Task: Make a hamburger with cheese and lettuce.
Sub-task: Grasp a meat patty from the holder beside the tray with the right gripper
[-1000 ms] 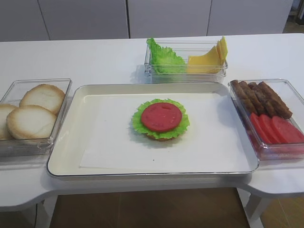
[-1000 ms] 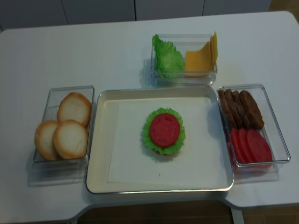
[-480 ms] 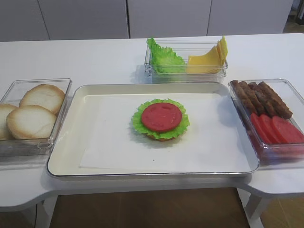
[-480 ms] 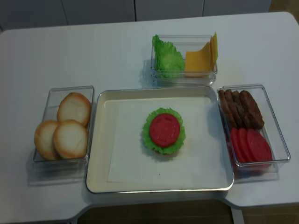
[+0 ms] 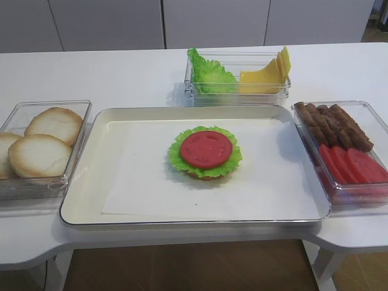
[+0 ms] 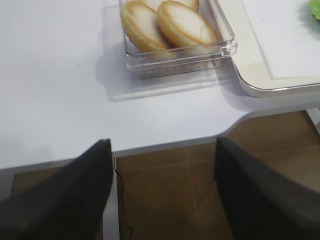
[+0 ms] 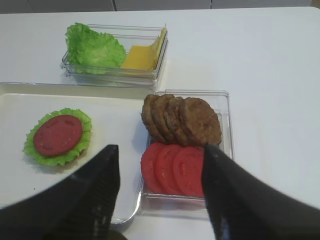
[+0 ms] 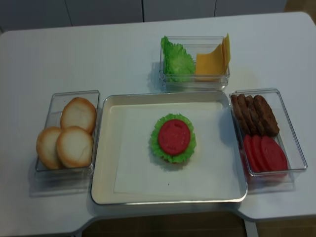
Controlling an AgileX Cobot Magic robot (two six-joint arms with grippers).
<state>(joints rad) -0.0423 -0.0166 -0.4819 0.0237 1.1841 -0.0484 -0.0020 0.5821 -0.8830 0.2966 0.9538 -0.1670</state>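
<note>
A white surface point(image 5: 121, 76) carries a cream tray point(image 5: 85, 194), the landmark here. The right end effector point(image 7: 157, 195) hangs above the tray's right edge, jaws half open, empty. The left end effector point(image 6: 162, 192), likewise released, hovers off the surface's front edge, left of the tray. The hamburger point(image 5: 205, 151) sits mid-tray. Lettuce point(image 5: 209, 76) and cheese point(image 5: 264, 76) share a bin behind the tray; patties point(image 5: 333, 124) lie right, buns point(image 5: 42, 145) left.

Bare tray point(image 8: 128, 163) floor surrounds the hamburger point(image 8: 173, 138) on every side, while clear boxes hem the tray: buns point(image 8: 74, 133) left, patties point(image 8: 254, 114) and tomato right, lettuce point(image 8: 177, 59) and cheese point(image 8: 210, 61) far.
</note>
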